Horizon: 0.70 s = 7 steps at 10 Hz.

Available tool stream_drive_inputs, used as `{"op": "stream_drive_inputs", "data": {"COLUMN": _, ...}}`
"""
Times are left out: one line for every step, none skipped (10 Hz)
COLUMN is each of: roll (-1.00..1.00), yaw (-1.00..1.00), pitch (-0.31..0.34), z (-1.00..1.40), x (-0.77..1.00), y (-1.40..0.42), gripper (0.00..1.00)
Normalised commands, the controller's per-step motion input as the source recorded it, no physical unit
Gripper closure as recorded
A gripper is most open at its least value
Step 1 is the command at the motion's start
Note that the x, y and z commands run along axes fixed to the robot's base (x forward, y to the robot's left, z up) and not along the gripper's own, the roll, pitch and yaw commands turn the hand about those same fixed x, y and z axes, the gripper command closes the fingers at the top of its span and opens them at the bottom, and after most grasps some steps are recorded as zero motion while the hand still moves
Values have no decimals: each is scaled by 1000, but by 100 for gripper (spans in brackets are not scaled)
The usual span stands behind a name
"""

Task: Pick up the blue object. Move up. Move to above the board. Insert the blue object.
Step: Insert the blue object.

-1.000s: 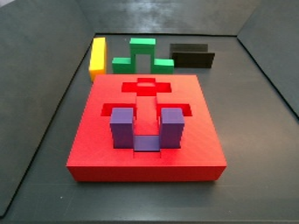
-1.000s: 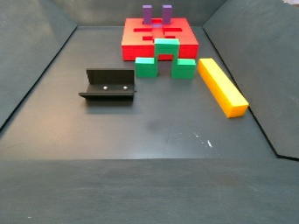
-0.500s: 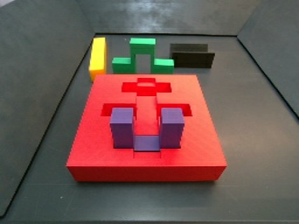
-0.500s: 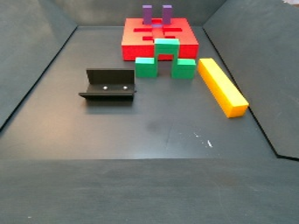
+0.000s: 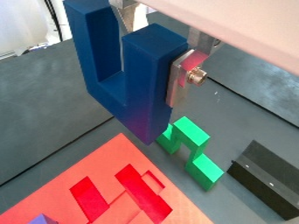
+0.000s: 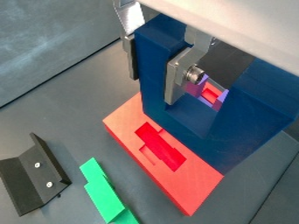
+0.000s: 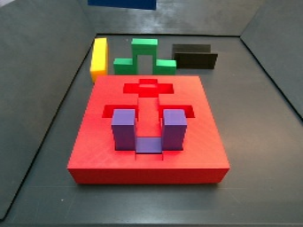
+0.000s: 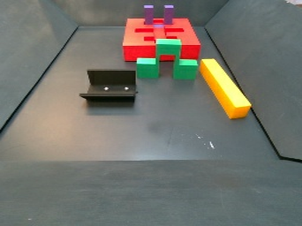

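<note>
My gripper (image 5: 147,68) is shut on the dark blue U-shaped blue object (image 5: 138,87), one silver finger plate on each side of a prong. In both wrist views it hangs in the air near the end of the red board (image 5: 103,171) by the green block; the gripper (image 6: 152,70) and the blue object (image 6: 251,122) cover much of the board (image 6: 187,179). In both side views the board (image 7: 204,111) (image 8: 139,35) shows, but the gripper is out of view and the blue object shows only at the top edge of the first.
A purple U-shaped block (image 7: 148,130) (image 8: 158,12) stands in the board. A green block (image 7: 144,55) (image 8: 168,58) (image 5: 193,150) (image 6: 105,188), a yellow bar (image 7: 99,58) (image 8: 222,86) and the fixture (image 7: 196,56) (image 8: 109,86) (image 5: 267,175) (image 6: 33,171) lie on the dark floor beside the board.
</note>
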Motion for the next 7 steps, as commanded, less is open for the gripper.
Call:
{"op": "stream_drive_inputs", "data": {"roll": 260, "yaw": -514, "pitch": -51, "z": -440, "x": 674, "y": 0, "gripper": 100}}
{"op": "stream_drive_inputs", "data": {"roll": 341, "yaw": -631, "pitch": 0, "z": -437, "x": 577, "y": 0, "gripper": 100}}
{"op": "stream_drive_inputs", "data": {"roll": 311, "yaw": -657, "pitch": 0, "z": -420, "x": 560, "y": 6, "gripper": 100}}
{"op": "stream_drive_inputs", "data": {"roll": 30, "yaw": -451, "pitch": -4, "z": -177, "x": 506, "y": 37, "gripper": 100}}
{"op": "stream_drive_inputs", "data": {"roll": 0, "yaw": 0, "pitch": -7, "z": 0, "x": 0, "y": 0, "gripper": 100}}
{"op": "stream_drive_inputs", "data": {"roll": -84, "yaw": 71, "pitch": -120, "z": -657, "x": 149, "y": 0, "gripper": 100}}
{"op": "stream_drive_inputs", "data": {"roll": -219, "yaw": 303, "pitch": -119, "z": -637, "x": 306, "y": 0, "gripper": 100}}
